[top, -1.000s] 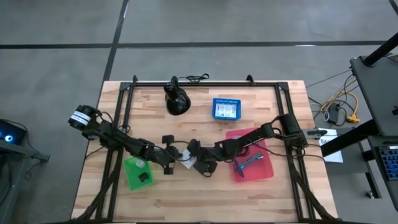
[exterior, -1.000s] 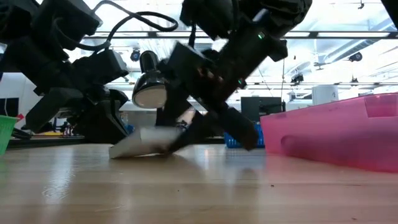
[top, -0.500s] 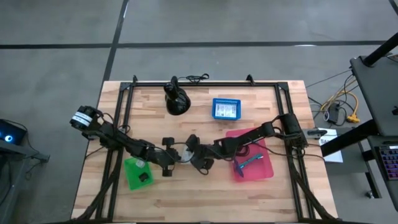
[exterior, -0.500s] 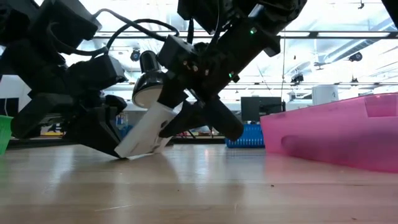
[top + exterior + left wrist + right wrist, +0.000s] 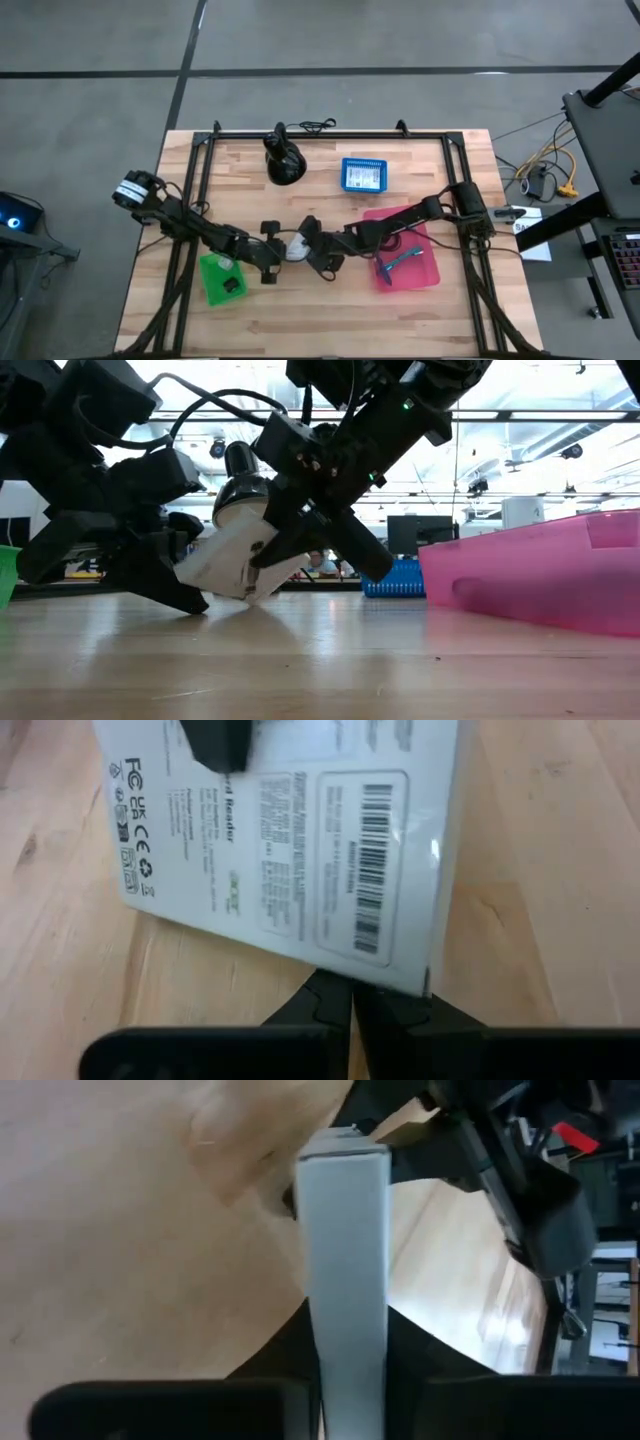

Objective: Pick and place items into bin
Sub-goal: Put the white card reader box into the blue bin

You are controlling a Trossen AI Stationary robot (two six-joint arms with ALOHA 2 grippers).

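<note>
Right gripper clamps the flat white printed card box edge-on between its fingers, tilted, lower corner just off the wooden table. Left gripper sits against the box's other side, its fingers closed under the box edge. Pink plastic bin lies behind the right gripper, along its arm.

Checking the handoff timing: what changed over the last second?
The flat white printed box went from lying on the wooden table to tilted up on edge, lifted off the surface. The right gripper is clamped on its thin edge; the left gripper sits against its other side, grip unclear. The right gripper rose slightly; the left stayed in place. Pink bin, green bin, blue basket and black rounded object are unchanged.
</note>
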